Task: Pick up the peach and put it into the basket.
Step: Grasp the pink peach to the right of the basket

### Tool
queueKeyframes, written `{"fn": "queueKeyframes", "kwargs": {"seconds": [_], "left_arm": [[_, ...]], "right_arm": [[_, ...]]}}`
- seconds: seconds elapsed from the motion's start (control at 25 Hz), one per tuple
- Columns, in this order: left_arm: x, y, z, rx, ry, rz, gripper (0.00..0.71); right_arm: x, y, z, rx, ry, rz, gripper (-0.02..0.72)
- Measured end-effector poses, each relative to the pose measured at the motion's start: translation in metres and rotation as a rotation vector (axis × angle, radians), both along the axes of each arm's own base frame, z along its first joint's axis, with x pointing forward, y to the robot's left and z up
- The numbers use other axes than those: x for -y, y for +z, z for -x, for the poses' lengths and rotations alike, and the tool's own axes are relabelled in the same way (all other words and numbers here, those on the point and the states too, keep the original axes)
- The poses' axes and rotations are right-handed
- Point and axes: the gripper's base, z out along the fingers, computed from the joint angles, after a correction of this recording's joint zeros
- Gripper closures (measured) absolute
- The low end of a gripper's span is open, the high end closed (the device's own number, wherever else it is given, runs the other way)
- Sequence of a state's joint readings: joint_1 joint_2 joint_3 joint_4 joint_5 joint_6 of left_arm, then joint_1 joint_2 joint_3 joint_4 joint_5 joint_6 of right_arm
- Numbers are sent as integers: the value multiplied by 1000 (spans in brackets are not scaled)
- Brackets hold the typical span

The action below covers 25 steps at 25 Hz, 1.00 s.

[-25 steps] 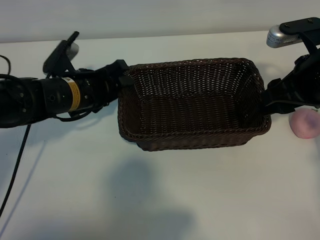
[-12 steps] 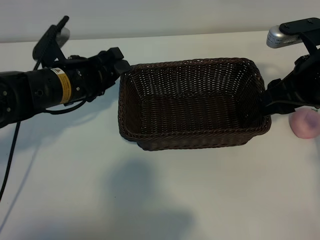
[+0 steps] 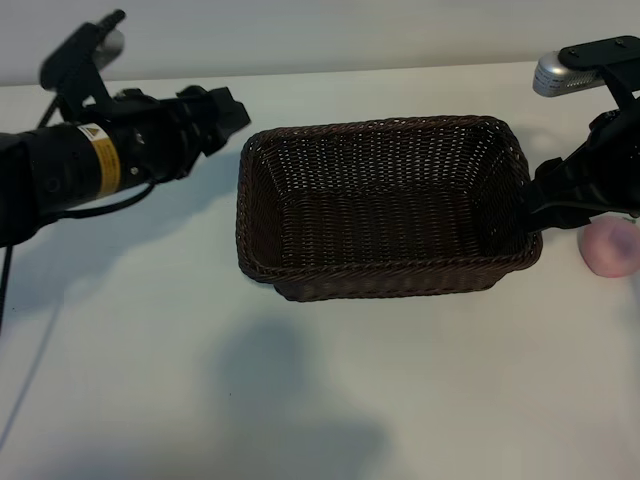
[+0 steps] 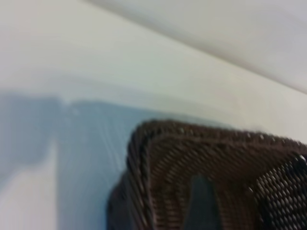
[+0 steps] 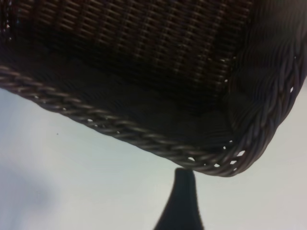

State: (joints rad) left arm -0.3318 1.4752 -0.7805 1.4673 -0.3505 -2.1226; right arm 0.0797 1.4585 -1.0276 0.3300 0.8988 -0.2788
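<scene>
While peach (image 3: 612,246) sits outside basket (image 3: 385,208), right claw (image 3: 540,205) between them, apparently released; left claw (image 3: 225,113) released.

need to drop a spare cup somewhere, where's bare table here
The widest bare patch is the table in front of the basket. There is another strip behind it. It is crowded at the basket's ends: the left gripper at one, the right gripper and peach at the other.

A plain white, matte bench (image 3: 330,400) fills nearly the whole exterior view, with soft grey shadows pooled toward 7 o'clock; along 12 o'clock runs a pale grey wall (image 3: 330,30)
</scene>
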Motion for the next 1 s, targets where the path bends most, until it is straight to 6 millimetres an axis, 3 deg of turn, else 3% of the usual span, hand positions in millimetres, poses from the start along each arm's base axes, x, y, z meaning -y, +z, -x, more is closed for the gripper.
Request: {"fn": "queueKeyframes", "kwargs": {"seconds": [0.36, 0.72, 1.0], "left_arm": [[-21, 27, 5, 121, 106, -76, 176], [-84, 43, 0, 178, 200, -106, 181], [-128, 57, 11, 230, 260, -181, 181]], "right_arm": [[0, 0, 1, -8, 2, -1, 109], [0, 0, 1, -13, 4, -1, 109], [0, 0, 1, -13, 4, -1, 109]]}}
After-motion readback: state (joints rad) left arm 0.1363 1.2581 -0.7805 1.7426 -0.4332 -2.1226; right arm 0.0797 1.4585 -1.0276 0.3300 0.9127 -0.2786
